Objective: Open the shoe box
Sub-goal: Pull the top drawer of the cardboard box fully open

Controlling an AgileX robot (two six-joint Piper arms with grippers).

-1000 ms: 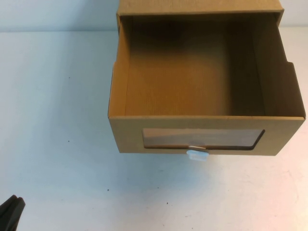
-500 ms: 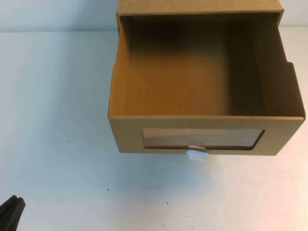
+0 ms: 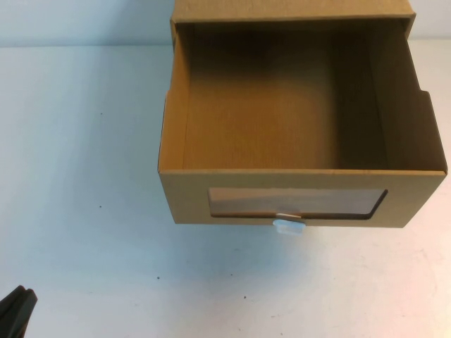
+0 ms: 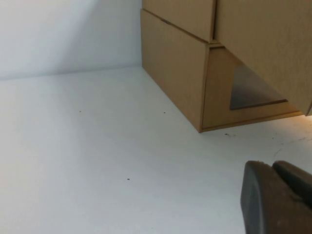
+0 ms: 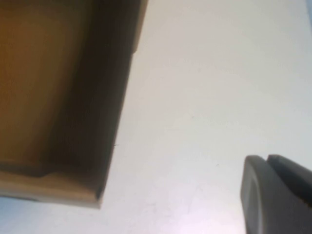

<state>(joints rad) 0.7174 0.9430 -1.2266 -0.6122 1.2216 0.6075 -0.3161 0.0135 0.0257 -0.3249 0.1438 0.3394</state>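
Nothing has moved since the earlier frames: the shoe box (image 3: 303,183) and the sliver of arm in the corner sit exactly as they did.

The box stands at about 12 to 1 o'clock on the bench (image 3: 84,141). Its drawer (image 3: 282,134) is slid well out of the sleeve (image 3: 292,8) toward 6 o'clock, and I can see it is empty. The slide axis runs along the 12–6 line. The front panel with the window (image 3: 296,202) and the pale pull tab (image 3: 289,226) faces me. I judge the opening as good as done.

My left claw (image 3: 15,313) is parked down at 7 o'clock, well apart from the box. In its own wrist view the left claw (image 4: 269,168) is closed with nothing in it, low over the bench. From there the drawer's front corner and the tab lie off toward roughly 2 o'clock.

My right claw (image 5: 267,161) is out of the high view. Its wrist camera shows it closed on nothing. That camera looks down past the drawer's side wall and front corner onto bare bench, so I take it to be raised just beside the drawer's right flank. That would make it the nearer arm.

If the drawer needs more travel, it is a pull on the tab straight toward 6 o'clock, and the right arm has the shorter reach. Otherwise I would back that arm off toward 4 o'clock, away from the wall.
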